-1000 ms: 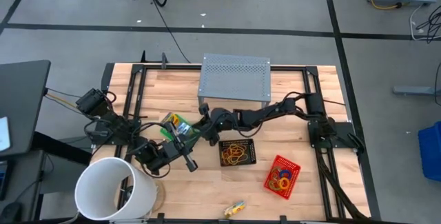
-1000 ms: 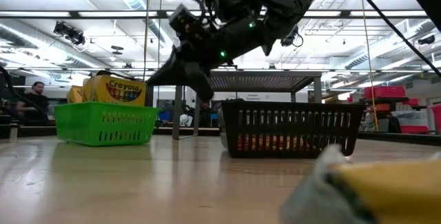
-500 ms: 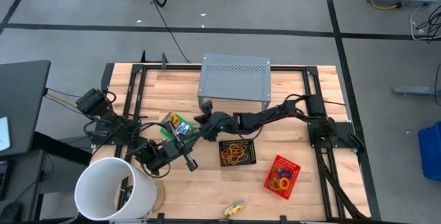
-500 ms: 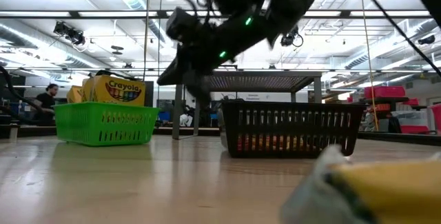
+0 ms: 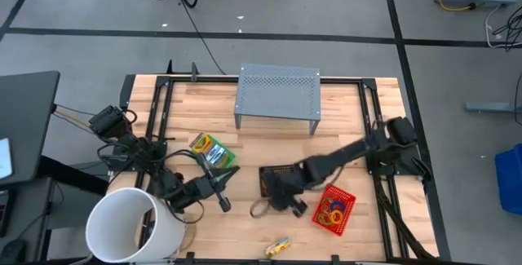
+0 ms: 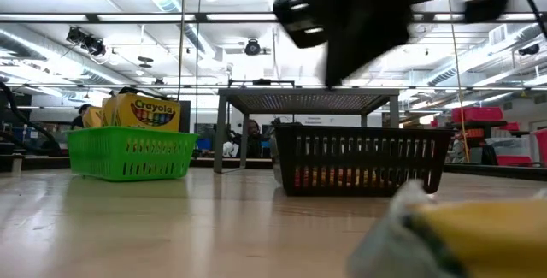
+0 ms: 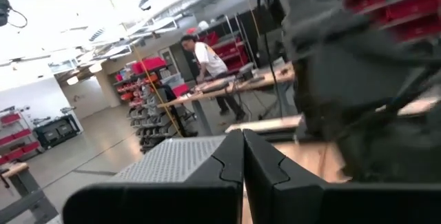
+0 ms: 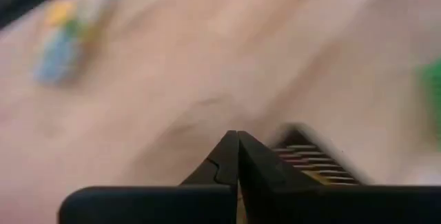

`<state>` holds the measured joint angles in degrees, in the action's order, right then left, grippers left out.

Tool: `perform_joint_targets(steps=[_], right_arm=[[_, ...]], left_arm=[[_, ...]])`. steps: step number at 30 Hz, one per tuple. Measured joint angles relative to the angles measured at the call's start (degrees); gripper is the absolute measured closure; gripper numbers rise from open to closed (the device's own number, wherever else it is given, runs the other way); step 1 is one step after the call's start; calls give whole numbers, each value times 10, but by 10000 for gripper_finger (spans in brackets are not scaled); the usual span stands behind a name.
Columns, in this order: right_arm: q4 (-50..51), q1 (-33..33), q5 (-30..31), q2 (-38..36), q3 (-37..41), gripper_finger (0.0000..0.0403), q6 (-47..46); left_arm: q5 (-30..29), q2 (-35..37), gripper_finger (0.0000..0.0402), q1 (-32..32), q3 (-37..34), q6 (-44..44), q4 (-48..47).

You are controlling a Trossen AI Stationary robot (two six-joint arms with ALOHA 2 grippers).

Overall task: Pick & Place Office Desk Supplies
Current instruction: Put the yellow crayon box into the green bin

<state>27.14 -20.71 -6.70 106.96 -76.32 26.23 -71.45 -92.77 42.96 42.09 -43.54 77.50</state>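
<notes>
My right gripper (image 5: 273,203) hangs shut over the bare wood, just near of the black mesh tray (image 5: 287,185) of rubber bands. A thin cable loops out from its wrist. My left gripper (image 5: 232,172) is shut on nothing beside the green tray (image 5: 210,152), which holds crayon boxes (image 6: 141,111). The red tray (image 5: 333,208) at the right holds coloured rings. A small yellow item (image 5: 278,246) lies on the wood at the near edge. My right gripper has nothing at the fingertips. The fingers slant down from the table's right. The cable loop trails from the wrist toward the table's left.
The big white bucket (image 5: 134,224) stands at the near left corner beside my left arm. The grey perforated stand (image 5: 278,94) is at the far middle. Bare wood (image 5: 245,228) lies between the black tray and the near edge. People show in the room behind.
My right gripper has swung fast from beside the green tray, past the black tray, toward the table's near edge and right, and tipped more downward. The arm's cable loop now shows beside it.
</notes>
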Motion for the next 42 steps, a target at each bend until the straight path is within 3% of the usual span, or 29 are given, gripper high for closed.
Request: perform_joint_targets(steps=[7,15,19,24,33,36,39,42], right_arm=[[0,-105,29,11,1,337,-103],[-58,-151,41,53,1,206,-246],[-94,-166,50,78,1,175,-264],[-132,-171,49,98,0,181,-304],[-167,-172,66,139,1,207,-294],[-162,-172,80,139,1,250,-294],[-160,-172,81,137,1,329,-294],[-158,-177,100,135,1,335,-287]], left_arm=[[0,0,400,-3,0,46,-59],[18,0,400,-6,0,48,-62],[27,0,400,-6,0,55,-69],[27,0,400,-6,0,68,-78],[27,0,400,-6,0,87,-92],[26,0,400,-6,0,90,-93],[26,0,400,-6,0,91,-95],[26,0,400,-6,0,92,-95]])
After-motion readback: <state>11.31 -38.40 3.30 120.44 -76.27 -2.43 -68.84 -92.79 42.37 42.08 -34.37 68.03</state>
